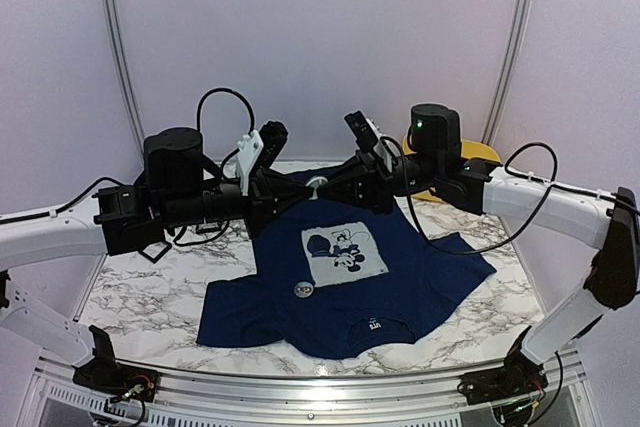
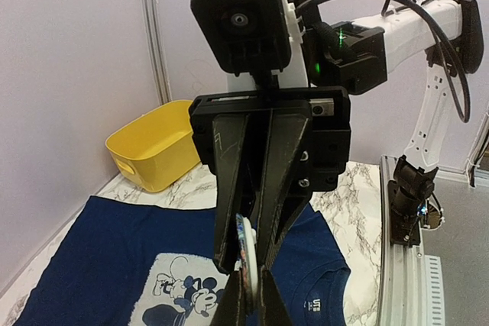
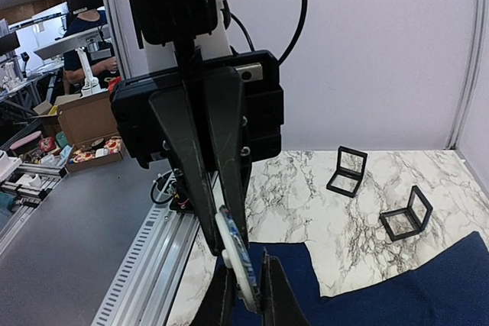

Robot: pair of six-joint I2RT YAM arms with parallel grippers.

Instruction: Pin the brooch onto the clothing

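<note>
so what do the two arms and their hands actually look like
The left arm and right arm are white tubes joined by black motor housings, with black cables looping along them. The left hand and right hand are black, with long tapering fingers and a black camera block above. A green light glows on the right arm.

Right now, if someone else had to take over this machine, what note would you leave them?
Left pincer: shut on the brooch, in the air above the T-shirt.
Right pincer: closed on the same brooch from the opposite side.
T-shirt: spread on the table, print facing up. A second round badge lies on it beside the print; whether it is pinned cannot be told.
Done: brooch is off the table, held between both pincers.
Left: bring it down and pin it to the T-shirt.
</note>
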